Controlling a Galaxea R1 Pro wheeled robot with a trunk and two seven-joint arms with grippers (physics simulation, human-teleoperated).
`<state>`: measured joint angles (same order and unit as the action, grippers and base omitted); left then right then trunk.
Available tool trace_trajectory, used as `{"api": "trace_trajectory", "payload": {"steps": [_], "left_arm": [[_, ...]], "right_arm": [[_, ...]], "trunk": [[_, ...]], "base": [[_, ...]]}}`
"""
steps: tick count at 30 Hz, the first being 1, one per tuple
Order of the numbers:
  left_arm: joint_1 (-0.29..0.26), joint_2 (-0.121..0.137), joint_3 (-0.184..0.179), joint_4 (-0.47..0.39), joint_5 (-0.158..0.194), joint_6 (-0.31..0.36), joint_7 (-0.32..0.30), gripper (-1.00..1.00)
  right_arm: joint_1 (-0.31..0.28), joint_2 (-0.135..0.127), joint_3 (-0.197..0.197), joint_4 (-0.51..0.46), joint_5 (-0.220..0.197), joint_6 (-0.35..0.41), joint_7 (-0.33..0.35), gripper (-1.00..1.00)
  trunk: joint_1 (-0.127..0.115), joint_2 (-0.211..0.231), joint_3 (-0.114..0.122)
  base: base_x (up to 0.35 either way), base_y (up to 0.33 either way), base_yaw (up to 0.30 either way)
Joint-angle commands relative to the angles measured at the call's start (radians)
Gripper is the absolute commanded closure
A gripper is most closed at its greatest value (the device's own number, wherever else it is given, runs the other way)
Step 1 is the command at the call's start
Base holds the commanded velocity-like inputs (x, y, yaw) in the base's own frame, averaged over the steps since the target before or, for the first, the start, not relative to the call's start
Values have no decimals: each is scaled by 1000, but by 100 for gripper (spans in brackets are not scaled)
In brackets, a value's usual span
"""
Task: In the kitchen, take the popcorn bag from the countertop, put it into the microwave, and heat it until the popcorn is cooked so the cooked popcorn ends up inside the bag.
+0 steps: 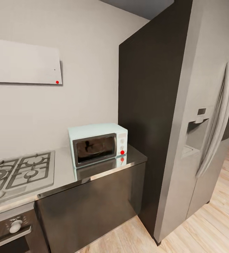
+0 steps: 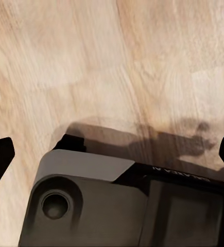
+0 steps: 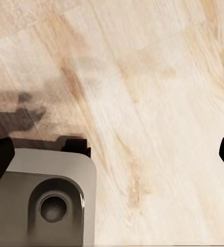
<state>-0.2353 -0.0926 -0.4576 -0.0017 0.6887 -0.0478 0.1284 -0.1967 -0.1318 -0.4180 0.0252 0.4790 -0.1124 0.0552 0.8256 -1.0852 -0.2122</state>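
Wood-plank floor [image 2: 142, 62] sits under both my wrist cameras, the left gripper [image 2: 112, 154] and right gripper [image 3: 112, 154] each spread wide, released, holding nothing, above the robot's grey base [image 2: 91, 206]. From the head camera I see a tall steel fridge [image 1: 198, 116] at the right of the frame, the grey countertop [image 1: 63, 170] at lower left with the gas hob [image 1: 19, 170]. Smallest, the pale blue microwave [image 1: 97, 143] stands at frame centre on the countertop, door closed, against the wall.

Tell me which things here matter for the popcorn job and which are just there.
For the job:
microwave, door shut
countertop it stands on

Just there:
gas hob
oven below it
fridge
range hood
wooden floor
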Motion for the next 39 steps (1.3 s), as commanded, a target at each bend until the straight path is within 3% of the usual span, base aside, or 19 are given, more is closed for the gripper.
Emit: {"api": "trace_trajectory", "payload": {"steps": [1, 7, 31, 32, 33, 34, 39], "left_arm": [[6, 0, -9, 0, 7, -10, 3, -100], [17, 1, -9, 0, 10, -23, 2, -100], [17, 3, -2, 0, 14, -29, 5, -100], [17, 3, 1, 0, 17, -29, 5, -100], [17, 4, 2, 0, 28, -29, 5, -100], [17, 5, 3, 0, 33, -29, 5, -100], [17, 5, 3, 0, 35, -29, 5, -100]], "right_arm": [[-1, 1, -8, 3, 6, -3, 0, -100], [-1, -5, -6, 3, 6, -3, -12, -100], [-1, -9, -5, 5, 9, -10, -28, -100], [-1, -6, -2, 6, 18, -10, -24, -100], [0, 4, 3, 8, 71, -9, -16, -100], [1, 6, 4, 8, 83, -11, -14, -100], [1, 9, 4, 9, 85, -12, -14, -100]], "trunk": [[0, -1, -1], [0, -1, -1], [0, -1, -1], [0, -1, -1], [0, -1, -1], [0, -1, -1], [0, -1, -1]], "base": [[0, 0, 0], [0, 0, 105], [0, 0, 284], [0, 0, 300], [0, 0, 300], [0, 0, 300], [0, 0, 300]]}}
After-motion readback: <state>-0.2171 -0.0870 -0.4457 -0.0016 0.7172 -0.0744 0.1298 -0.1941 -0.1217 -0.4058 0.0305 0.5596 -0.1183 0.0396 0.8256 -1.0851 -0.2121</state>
